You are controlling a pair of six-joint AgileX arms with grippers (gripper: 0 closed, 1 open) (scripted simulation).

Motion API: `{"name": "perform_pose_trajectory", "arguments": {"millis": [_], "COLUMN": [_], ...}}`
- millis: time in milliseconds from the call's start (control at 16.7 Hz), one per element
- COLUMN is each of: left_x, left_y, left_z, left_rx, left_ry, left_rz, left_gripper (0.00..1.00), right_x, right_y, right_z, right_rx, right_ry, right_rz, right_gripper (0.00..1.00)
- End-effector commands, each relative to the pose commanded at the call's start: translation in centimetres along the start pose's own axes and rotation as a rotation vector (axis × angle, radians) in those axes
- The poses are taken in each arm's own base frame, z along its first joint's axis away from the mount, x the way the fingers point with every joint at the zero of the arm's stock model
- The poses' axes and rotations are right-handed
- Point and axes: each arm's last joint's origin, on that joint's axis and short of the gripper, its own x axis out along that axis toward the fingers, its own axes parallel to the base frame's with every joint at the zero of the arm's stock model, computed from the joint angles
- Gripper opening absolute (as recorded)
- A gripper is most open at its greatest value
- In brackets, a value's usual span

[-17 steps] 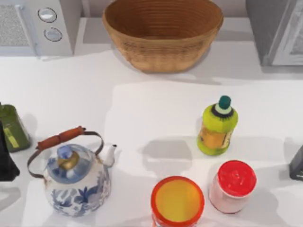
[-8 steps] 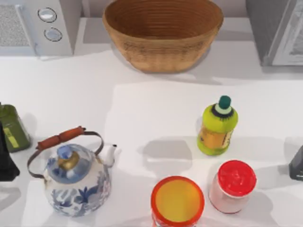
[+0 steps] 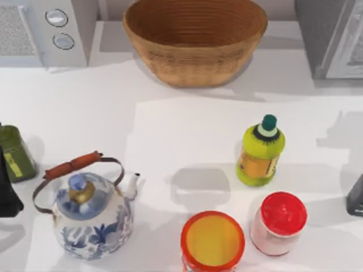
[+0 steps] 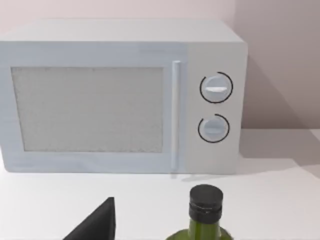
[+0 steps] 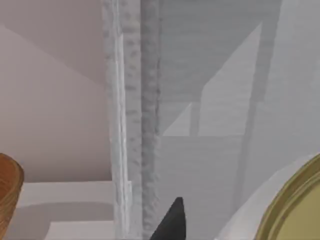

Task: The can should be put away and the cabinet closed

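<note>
Clutter is no worry — the can (image 3: 212, 241) is right at the right gripper (image 3: 355, 195), with the red-lidded jar (image 3: 279, 222) out of the way. The left gripper (image 3: 5, 192) idles far beyond the can. I cannot tell how either set of jaws stands.

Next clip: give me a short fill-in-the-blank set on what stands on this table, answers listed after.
1. The teapot with the blue pattern stands near the table's ____ side.
2. The wicker basket at the back stands between the microwave and the ____.
3. The yellow-green bottle has a ____ cap.
4. The jar just right of the orange-rimmed can has a ____ lid.

Missing words: left; cabinet; green; red
</note>
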Motion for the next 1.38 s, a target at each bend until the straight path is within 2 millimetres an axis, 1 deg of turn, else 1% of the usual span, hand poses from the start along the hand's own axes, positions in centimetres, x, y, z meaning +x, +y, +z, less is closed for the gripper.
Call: {"name": "perform_pose_trajectory", "arguments": {"millis": [120, 300, 420, 600, 720, 840, 1200, 1260, 1380], "left_x": [0.0, 0.0, 0.0, 0.0, 0.0, 0.0, 0.0, 0.0, 0.0], "left_y": [0.0, 0.0, 0.0, 0.0, 0.0, 0.0, 0.0, 0.0, 0.0], "left_z": [0.0, 0.0, 0.0, 0.0, 0.0, 0.0, 0.0, 0.0, 0.0], "left_rx": [0.000, 0.000, 0.000, 0.000, 0.000, 0.000, 0.000, 0.000, 0.000], "left_ry": [0.000, 0.000, 0.000, 0.000, 0.000, 0.000, 0.000, 0.000, 0.000], "left_rz": [0.000, 0.000, 0.000, 0.000, 0.000, 0.000, 0.000, 0.000, 0.000], "left_gripper": [1.00, 1.00, 1.00, 1.00, 1.00, 1.00, 1.00, 1.00, 1.00], "right_x": [1.5, 4.0, 5.5, 6.9, 7.6, 8.0, 8.0, 8.3, 9.6], "right_y": [0.7, 2.0, 3.0, 4.0, 4.3, 4.5, 4.4, 4.4, 4.6], "right_z": [4.4, 9.9, 12.8, 16.1, 17.3, 17.9, 17.9, 18.0, 18.3], "right_rx": [-0.005, -0.014, -0.016, -0.004, 0.008, 0.016, 0.019, 0.017, 0.011], "right_ry": [-0.009, -0.029, -0.050, -0.089, -0.106, -0.112, -0.113, -0.108, -0.089], "right_rz": [0.010, 0.041, 0.060, 0.073, 0.070, 0.064, 0.061, 0.060, 0.056], "right_gripper": [0.00, 0.00, 0.00, 0.00, 0.00, 0.00, 0.00, 0.00, 0.00]}}
